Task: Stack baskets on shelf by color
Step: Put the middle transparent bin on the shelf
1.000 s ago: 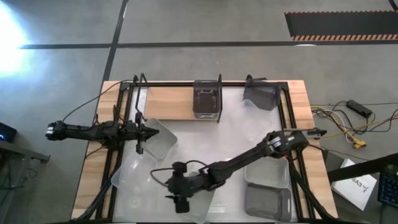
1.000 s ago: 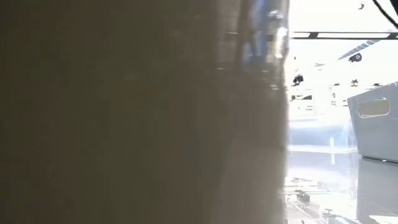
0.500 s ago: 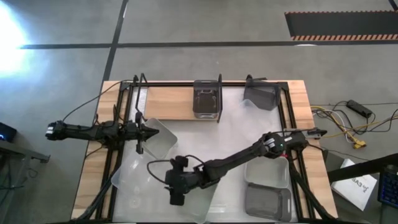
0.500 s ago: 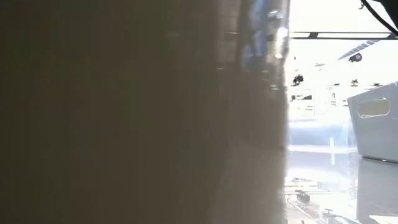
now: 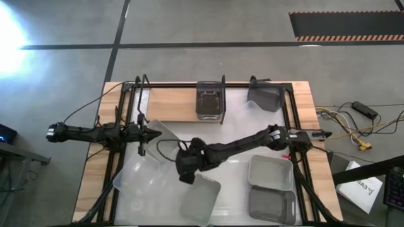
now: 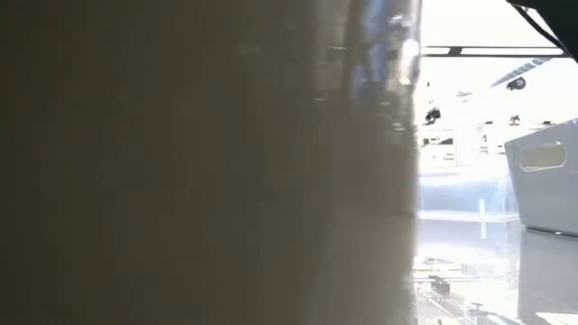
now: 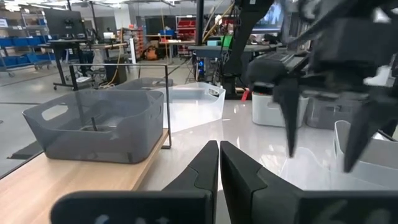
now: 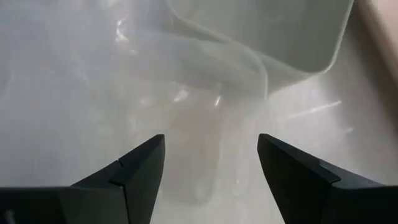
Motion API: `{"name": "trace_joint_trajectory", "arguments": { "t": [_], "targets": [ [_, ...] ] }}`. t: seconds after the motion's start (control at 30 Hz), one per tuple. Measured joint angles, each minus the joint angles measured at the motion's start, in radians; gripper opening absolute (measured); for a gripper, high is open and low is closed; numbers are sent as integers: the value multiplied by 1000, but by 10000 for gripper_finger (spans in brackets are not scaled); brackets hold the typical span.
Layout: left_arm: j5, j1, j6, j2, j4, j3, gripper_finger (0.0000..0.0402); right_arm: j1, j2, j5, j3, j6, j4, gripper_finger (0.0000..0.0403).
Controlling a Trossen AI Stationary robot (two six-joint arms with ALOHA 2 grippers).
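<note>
A dark grey basket (image 5: 210, 101) stands on the wooden shelf (image 5: 170, 104); it also shows in the left wrist view (image 7: 99, 124). Another dark grey basket (image 5: 264, 98) sits tilted at the far right. Clear baskets lie at the left (image 5: 163, 140), the near left (image 5: 134, 181) and the near middle (image 5: 201, 198). A whitish basket (image 5: 271, 173) and a dark grey one (image 5: 271, 205) lie at the near right. My right gripper (image 5: 187, 176) is open and empty above the clear baskets (image 8: 186, 137). My left gripper (image 5: 156, 132) is shut and empty at the left (image 7: 219, 155).
Black wire uprights (image 5: 140, 94) frame the shelf ends. In the low view something close to the camera blocks most of the picture; a whitish basket (image 6: 542, 176) shows at its right. The white tabletop (image 5: 240, 129) lies bare between the shelf and my right arm.
My right gripper has moved from the table's near edge toward the far edge, away from the near-middle clear basket, and now hangs over the table's middle left. It has stayed open.
</note>
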Motion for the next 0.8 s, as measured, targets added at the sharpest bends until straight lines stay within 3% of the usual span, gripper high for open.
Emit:
{"name": "trace_joint_trajectory", "arguments": {
  "t": [0.23,0.4,0.5,0.67,0.8],
  "targets": [
    [0,0,0,1,0,0,0,-45,2,-15,-69,27,-16,247],
    [0,0,0,0,0,0,0,-83,2,-109,-128,26,-10,238],
    [0,0,0,0,0,0,0,-87,2,-113,-147,24,-14,191],
    [0,0,0,-1,0,0,0,-92,-5,-111,-153,29,-84,39],
    [0,0,0,0,0,0,0,-92,-44,-44,-161,136,-266,14]
  ]
}}
